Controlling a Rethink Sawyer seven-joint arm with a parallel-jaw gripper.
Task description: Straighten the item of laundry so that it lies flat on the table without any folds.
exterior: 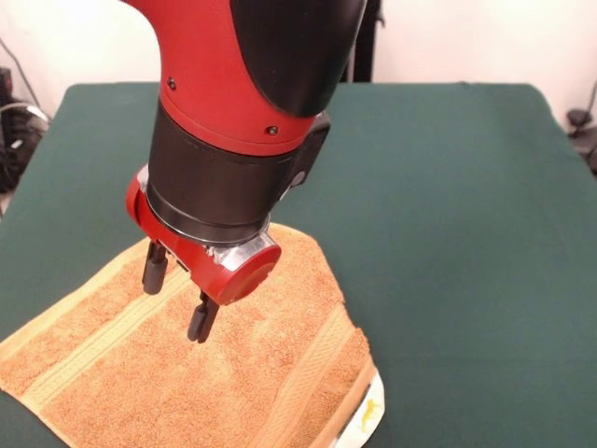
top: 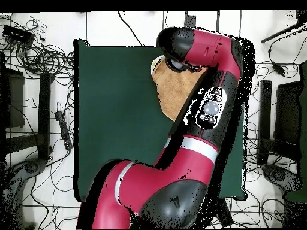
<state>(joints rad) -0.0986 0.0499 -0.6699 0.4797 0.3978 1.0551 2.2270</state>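
Note:
The orange-tan terry towel [exterior: 205, 364] lies at the near left of the dark green table [exterior: 448, 215], with woven stripe bands running across it. Its near right corner is turned up, showing a white tag or underside [exterior: 366, 417]. My gripper [exterior: 176, 294] hangs well above the towel, its two black fingers [exterior: 153, 265] apart and empty. In the overhead view the towel [top: 174, 90] shows at the table's top edge, mostly hidden under my arm [top: 204, 78]; the gripper's fingers are hidden there.
The towel reaches the front view's left edge. Cables and stands [top: 36, 60] lie on the floor around the table. A black stand [exterior: 364, 47] is behind the far edge.

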